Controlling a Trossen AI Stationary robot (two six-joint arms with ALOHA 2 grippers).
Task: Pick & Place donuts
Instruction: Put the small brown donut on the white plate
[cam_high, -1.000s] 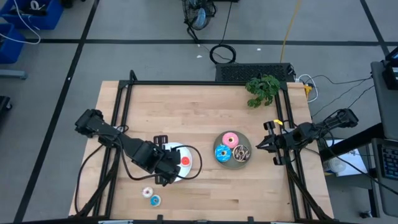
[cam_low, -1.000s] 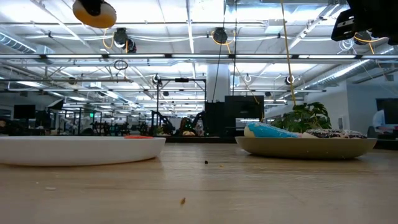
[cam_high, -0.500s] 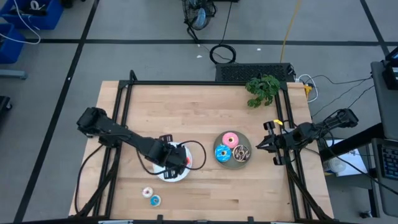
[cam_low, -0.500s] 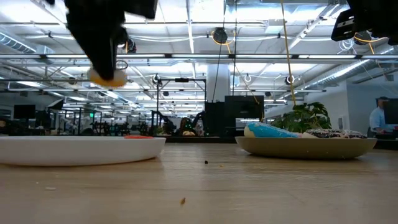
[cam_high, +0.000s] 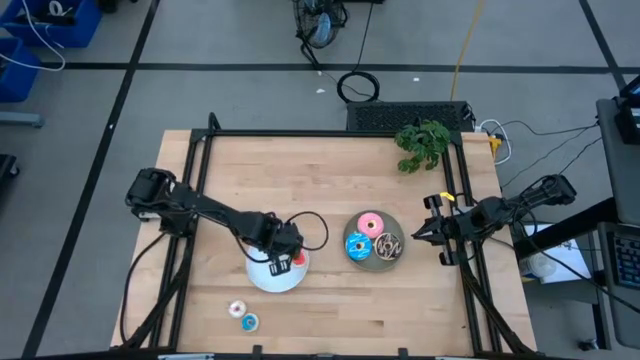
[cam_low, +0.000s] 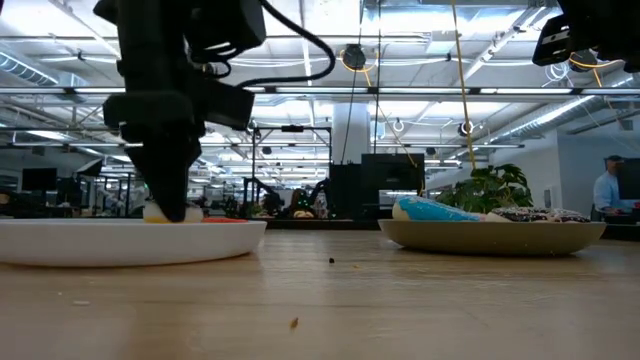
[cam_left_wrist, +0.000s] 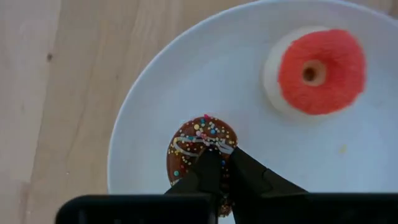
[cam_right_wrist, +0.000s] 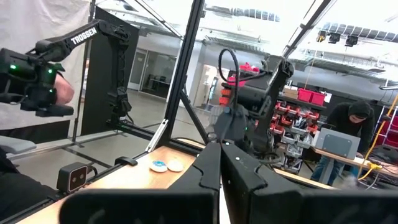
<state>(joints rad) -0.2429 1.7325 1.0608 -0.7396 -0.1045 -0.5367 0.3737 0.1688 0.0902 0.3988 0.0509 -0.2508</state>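
My left gripper (cam_left_wrist: 221, 155) is over the white plate (cam_high: 262, 279) and shut on the brown mini donut (cam_left_wrist: 189, 148), which has coloured sprinkles. The red mini donut (cam_left_wrist: 318, 67) lies flat on the same plate. The blue (cam_high: 357, 246), pink (cam_high: 370, 222) and chocolate (cam_high: 389, 245) donuts lie on the grey plate (cam_high: 398, 260). The white-pink (cam_high: 237, 309) and blue (cam_high: 249, 322) mini donuts lie on the table near its near edge. My right gripper (cam_high: 420, 236) waits shut at the table's right side. My left gripper pinches the brown mini donut's ring (cam_left_wrist: 200, 142) between its two fingers from above, pointing down. The fingers (cam_left_wrist: 208, 171) cover the hole. In the low view the donut's pale underside (cam_low: 158, 212) sits at the white plate's rim height; whether it rests there is hidden by the rim.
A potted plant (cam_high: 422, 143) stands near the far right corner. A dark frame (cam_high: 330, 133) runs along the table's far, left and right sides. Bare wood lies between the two plates and across the far half.
My left gripper has come down from well above the table onto the white plate, drifting slightly toward the right and far edges, carrying the brown mini donut with it. The donut is now down at the plate, beside the red mini donut.
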